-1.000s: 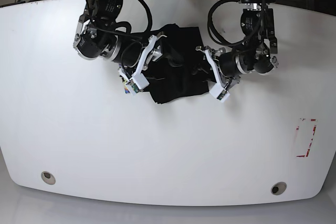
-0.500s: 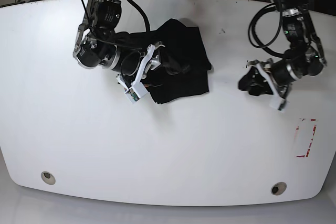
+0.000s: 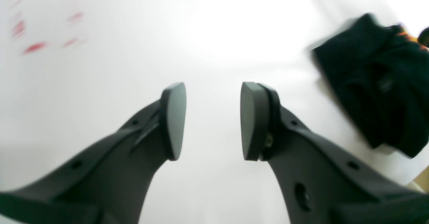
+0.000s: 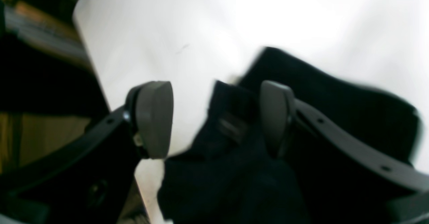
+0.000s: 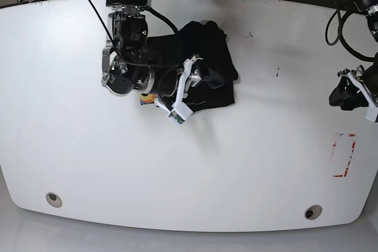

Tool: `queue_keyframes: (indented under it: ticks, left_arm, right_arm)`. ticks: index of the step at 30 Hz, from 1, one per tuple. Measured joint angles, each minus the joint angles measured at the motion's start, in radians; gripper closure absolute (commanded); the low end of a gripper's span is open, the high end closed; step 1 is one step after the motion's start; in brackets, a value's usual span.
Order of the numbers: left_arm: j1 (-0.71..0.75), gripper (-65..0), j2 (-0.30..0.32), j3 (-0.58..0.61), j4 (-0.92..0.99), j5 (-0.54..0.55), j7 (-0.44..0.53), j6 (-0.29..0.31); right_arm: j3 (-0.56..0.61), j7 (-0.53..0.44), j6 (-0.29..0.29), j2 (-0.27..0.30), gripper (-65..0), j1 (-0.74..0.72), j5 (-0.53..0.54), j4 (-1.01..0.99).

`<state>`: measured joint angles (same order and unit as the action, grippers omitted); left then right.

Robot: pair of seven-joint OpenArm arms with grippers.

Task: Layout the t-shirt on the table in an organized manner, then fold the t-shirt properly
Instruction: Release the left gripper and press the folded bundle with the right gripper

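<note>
T-shirt (image 5: 207, 57) stays bunched; left claw (image 5: 352, 94), released, has retreated; right claw (image 4: 214, 117) gapes over it.

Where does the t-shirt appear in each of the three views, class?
Base: t-shirt bunched at upper centre, under the right claw.
Left wrist: at the right edge, apart from the open left claw.
Right wrist: centre to lower right, one finger over it.
Shared landmark: the white table.

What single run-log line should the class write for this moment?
t-shirt: bunched on table | right gripper: open, over shirt | left gripper: open, empty, off to the side
</note>
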<state>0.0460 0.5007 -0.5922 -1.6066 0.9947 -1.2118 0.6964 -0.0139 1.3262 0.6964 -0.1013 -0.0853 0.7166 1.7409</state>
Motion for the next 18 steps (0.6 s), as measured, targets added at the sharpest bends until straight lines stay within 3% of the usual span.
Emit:
queue_keyframes:
  ticks: [13,18]
  left_arm:
    - [0.075,-25.3,0.000,-0.044,-0.005,0.017,0.001,0.000]
    - [0.094,-25.3,-0.027,-0.049,-0.005,0.016,0.004,0.000]
  right_arm:
    - [0.262,-0.140,0.000,0.024,-39.5,-0.031,-0.307,-0.013]
    - [0.303,-0.252,0.003,0.018,-39.5,-0.034,-0.408,-0.033]
